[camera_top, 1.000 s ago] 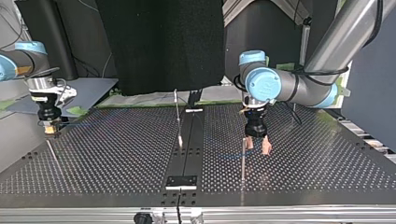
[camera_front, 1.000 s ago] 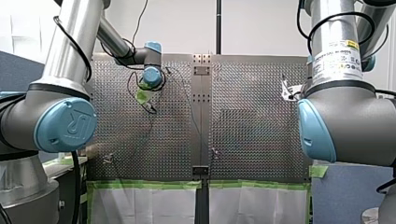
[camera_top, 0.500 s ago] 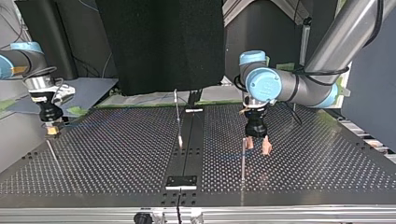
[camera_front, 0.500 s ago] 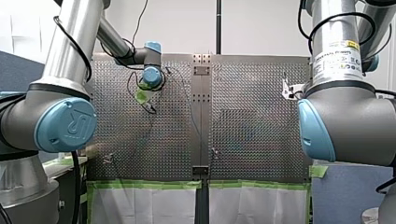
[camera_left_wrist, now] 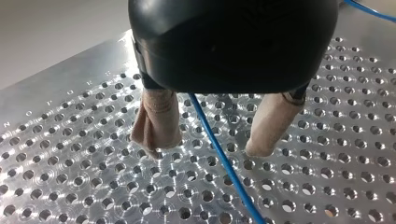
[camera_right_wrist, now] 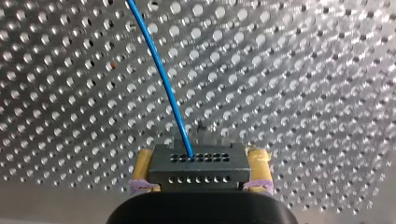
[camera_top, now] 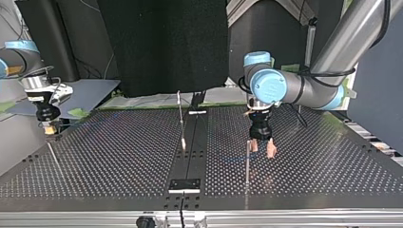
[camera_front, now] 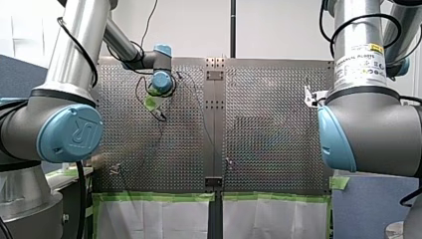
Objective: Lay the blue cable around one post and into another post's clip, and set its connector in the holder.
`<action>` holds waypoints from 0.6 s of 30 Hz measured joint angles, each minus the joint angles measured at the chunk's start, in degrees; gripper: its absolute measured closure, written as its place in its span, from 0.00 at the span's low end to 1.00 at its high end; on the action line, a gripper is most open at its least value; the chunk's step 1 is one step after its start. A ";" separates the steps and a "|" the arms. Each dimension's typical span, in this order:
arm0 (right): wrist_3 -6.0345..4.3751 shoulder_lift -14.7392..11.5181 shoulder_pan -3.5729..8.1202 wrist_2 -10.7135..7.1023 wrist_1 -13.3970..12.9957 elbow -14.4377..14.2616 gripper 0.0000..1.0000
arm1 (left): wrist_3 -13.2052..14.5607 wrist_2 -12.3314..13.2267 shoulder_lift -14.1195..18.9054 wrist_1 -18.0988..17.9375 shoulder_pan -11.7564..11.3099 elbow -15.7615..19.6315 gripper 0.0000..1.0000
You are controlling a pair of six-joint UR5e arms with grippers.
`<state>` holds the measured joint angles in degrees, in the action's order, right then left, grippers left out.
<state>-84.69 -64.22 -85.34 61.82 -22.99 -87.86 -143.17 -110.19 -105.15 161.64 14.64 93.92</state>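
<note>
In the right wrist view my right gripper [camera_right_wrist: 201, 162] is shut on a black connector [camera_right_wrist: 198, 172] between its yellow pads. The blue cable [camera_right_wrist: 161, 70] leaves the connector and curves away over the perforated plate. In the top view that gripper [camera_top: 49, 129] hangs at the far left edge of the plate. My left gripper [camera_left_wrist: 208, 145] stands open just above the plate, its beige pads [camera_left_wrist: 156, 123] on either side of the blue cable [camera_left_wrist: 219, 156] without touching it. In the top view it [camera_top: 261, 147] sits beside a thin post [camera_top: 247, 161].
A second thin post [camera_top: 180, 114] stands on the dark centre strip. A small black block [camera_top: 185, 185] sits on that strip near the plate's near edge in the top view. In the front view my big arm links [camera_front: 368, 129] hide the plate's sides.
My right gripper has moved a little toward the top view's left edge and up, carrying the connector. My left gripper has stayed where it was, open.
</note>
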 joint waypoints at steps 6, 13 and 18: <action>-0.29 0.10 0.25 2.41 -1.94 -0.01 0.75 | -0.02 0.06 0.00 0.00 -0.02 -0.01 0.00; -0.01 0.49 -0.37 5.75 -2.53 0.10 0.75 | -0.07 0.19 0.00 -0.07 -0.02 0.01 0.00; 0.53 2.11 -1.24 8.21 -2.30 1.01 0.75 | -0.09 0.26 0.00 -0.03 -0.02 0.01 0.00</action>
<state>-84.16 -62.11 -86.58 70.03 -25.28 -86.84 -143.26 -109.92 -105.15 161.61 14.62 93.92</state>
